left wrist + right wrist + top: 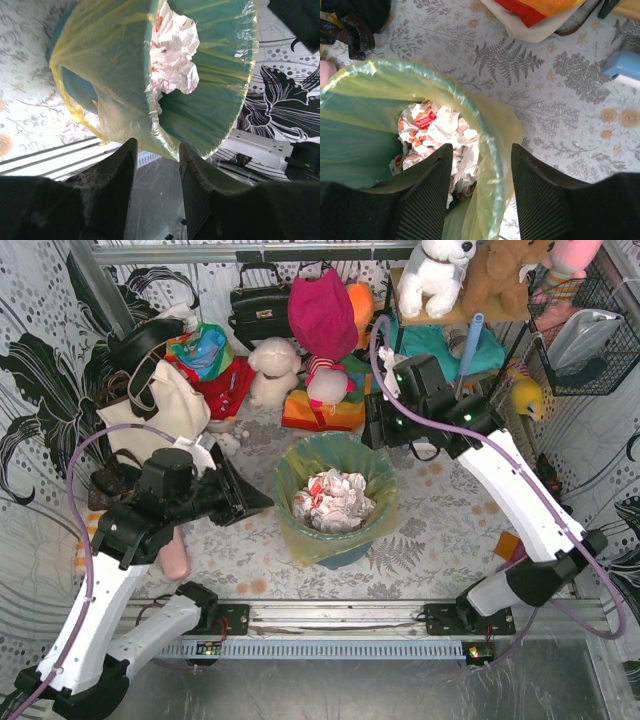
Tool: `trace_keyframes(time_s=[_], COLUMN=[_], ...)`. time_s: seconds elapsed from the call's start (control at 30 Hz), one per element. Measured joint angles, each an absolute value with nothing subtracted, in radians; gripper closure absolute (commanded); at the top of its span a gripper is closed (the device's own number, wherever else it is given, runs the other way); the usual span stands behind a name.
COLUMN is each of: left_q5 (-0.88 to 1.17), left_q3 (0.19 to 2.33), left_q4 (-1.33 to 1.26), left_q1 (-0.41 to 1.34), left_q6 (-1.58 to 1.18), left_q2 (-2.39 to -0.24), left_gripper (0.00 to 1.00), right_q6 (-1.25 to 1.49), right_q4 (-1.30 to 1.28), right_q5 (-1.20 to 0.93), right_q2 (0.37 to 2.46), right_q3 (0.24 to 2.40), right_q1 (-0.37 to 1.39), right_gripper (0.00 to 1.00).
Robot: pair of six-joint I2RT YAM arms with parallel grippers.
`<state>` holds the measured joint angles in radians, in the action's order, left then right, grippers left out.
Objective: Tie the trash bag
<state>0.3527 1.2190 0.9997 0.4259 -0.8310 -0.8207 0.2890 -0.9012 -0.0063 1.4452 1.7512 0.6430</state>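
The trash bag (300,465) is thin yellow-green plastic lining a round teal bin (350,556) at the table's middle, with its edge folded over the rim. Crumpled white paper (336,500) with red print fills it. My left gripper (250,498) is at the bin's left side. In the left wrist view it (156,147) is open, with the bag's folded edge (162,135) just beyond the fingertips. My right gripper (378,430) hangs over the far right rim. In the right wrist view it (482,150) is open and straddles the bag's rim (492,160), one finger over the paper (440,130).
A cream tote bag (165,410) and dark handbags lie back left. Plush toys (272,370) and bright cloth (325,410) crowd the back behind the bin. A wire basket (585,340) hangs at the right. A pink object (176,558) lies near the left arm.
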Motion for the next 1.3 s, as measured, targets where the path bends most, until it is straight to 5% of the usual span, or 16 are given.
trace_keyframes(time_s=[0.2, 0.67, 0.9, 1.3], left_q5=[0.378, 0.329, 0.283, 0.187], left_q3=[1.169, 1.110, 1.081, 1.087], left_q4=[0.970, 0.881, 0.850, 0.846], left_q1=[0.437, 0.566, 0.655, 0.707], left_q6=[-0.904, -1.010, -1.043, -1.061], left_q2=[-0.791, -0.787, -0.797, -0.840], left_gripper=[0.45, 0.49, 0.62, 0.79], right_q6=[0.225, 0.187, 0.178, 0.213], right_q4=[-0.929, -0.953, -0.950, -0.931], right_q5=[-0.073, -0.113, -0.117, -0.111], right_q2=[1.542, 1.549, 1.546, 1.443], right_q3=[1.817, 1.776, 1.746, 1.646], right_q1=[0.605, 0.572, 0.568, 0.560], right_gripper=[0.53, 0.59, 0.67, 0.97])
